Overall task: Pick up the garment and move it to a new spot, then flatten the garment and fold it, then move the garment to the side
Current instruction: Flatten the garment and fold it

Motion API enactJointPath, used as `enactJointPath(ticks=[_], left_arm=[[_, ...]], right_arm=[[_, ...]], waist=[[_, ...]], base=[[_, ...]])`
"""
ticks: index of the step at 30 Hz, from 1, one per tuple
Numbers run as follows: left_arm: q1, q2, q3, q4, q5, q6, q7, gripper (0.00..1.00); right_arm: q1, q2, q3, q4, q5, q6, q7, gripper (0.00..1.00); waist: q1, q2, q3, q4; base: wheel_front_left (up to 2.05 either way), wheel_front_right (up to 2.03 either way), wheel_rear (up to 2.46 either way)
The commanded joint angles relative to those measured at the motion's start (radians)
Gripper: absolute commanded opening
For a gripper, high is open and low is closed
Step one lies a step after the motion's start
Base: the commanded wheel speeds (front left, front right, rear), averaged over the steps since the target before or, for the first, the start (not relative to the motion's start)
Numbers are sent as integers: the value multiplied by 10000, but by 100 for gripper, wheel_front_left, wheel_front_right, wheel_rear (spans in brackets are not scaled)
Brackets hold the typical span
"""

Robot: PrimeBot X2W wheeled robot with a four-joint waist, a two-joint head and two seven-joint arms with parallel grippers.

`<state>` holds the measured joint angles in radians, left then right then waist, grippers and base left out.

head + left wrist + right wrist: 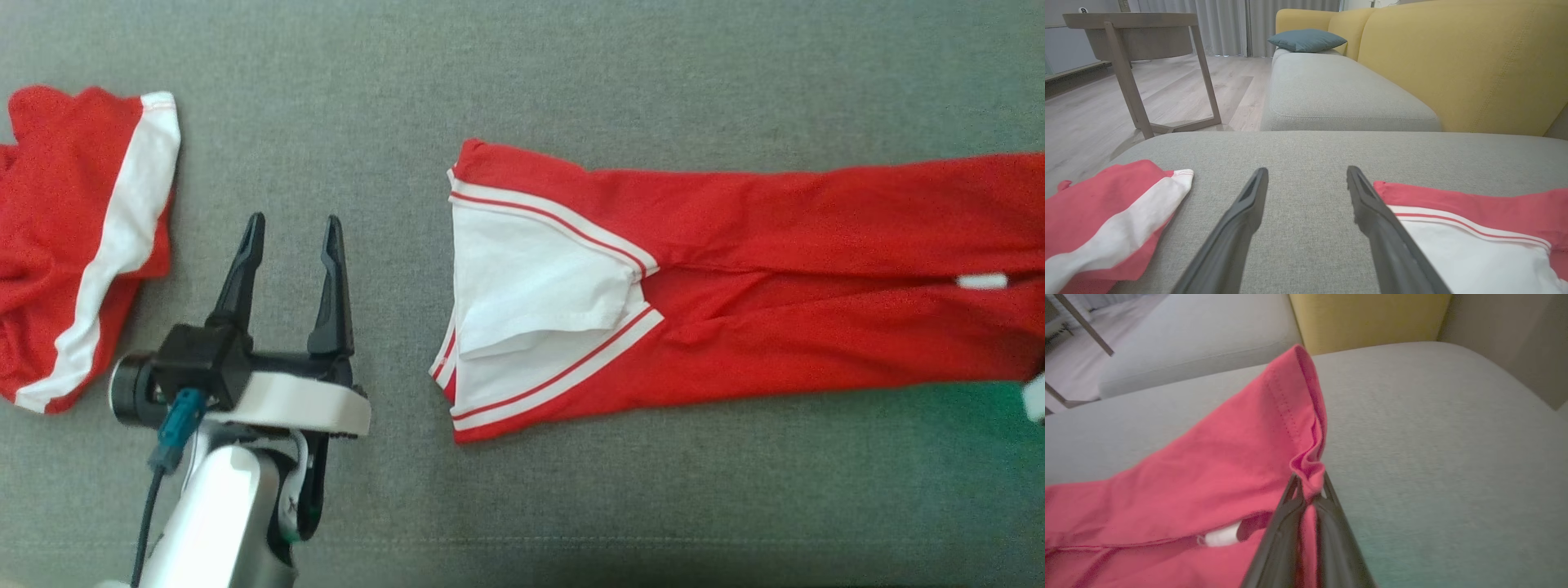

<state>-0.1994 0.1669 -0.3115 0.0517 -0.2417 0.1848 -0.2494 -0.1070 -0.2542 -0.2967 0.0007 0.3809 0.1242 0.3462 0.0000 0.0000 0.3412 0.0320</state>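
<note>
- Crumpled red-and-white cloth (82, 245): well left of the garment (735, 286).
- Left gripper (294, 224): fingers spread, empty, just left of the garment's white-panelled end.
- The garment: stretched flat on grey seat cushion (571, 82).
- Right gripper (1309, 484): fingers pressed together, pinching the garment's right-end hem.

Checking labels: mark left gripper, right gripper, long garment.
left gripper (294, 219), head view, midway between fingertips.
right gripper (1309, 485), right wrist view, midway between fingertips.
long garment (816, 237), head view, red body.
</note>
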Motion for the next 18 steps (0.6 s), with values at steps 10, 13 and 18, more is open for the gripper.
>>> enactJointPath(ticks=[10,13,18], left_arm=[[165,238,228,-317,-99,15,-19,100],[120,252,191,-334,-111,5,15,100],[-46,121,26,-259,-161,-81,7,100]], right_arm=[[-772,1483,3453,-1859,3276,65,1734,0],[-1090,1850,4591,-1675,4125,65,1705,0],[-1730,2029,6309,-503,5534,65,906,0]], waist=[[0,0,-585,-105],[0,0,-553,-48],[0,0,-368,242]], base=[[0,0,0],[0,0,0],[0,0,0]])
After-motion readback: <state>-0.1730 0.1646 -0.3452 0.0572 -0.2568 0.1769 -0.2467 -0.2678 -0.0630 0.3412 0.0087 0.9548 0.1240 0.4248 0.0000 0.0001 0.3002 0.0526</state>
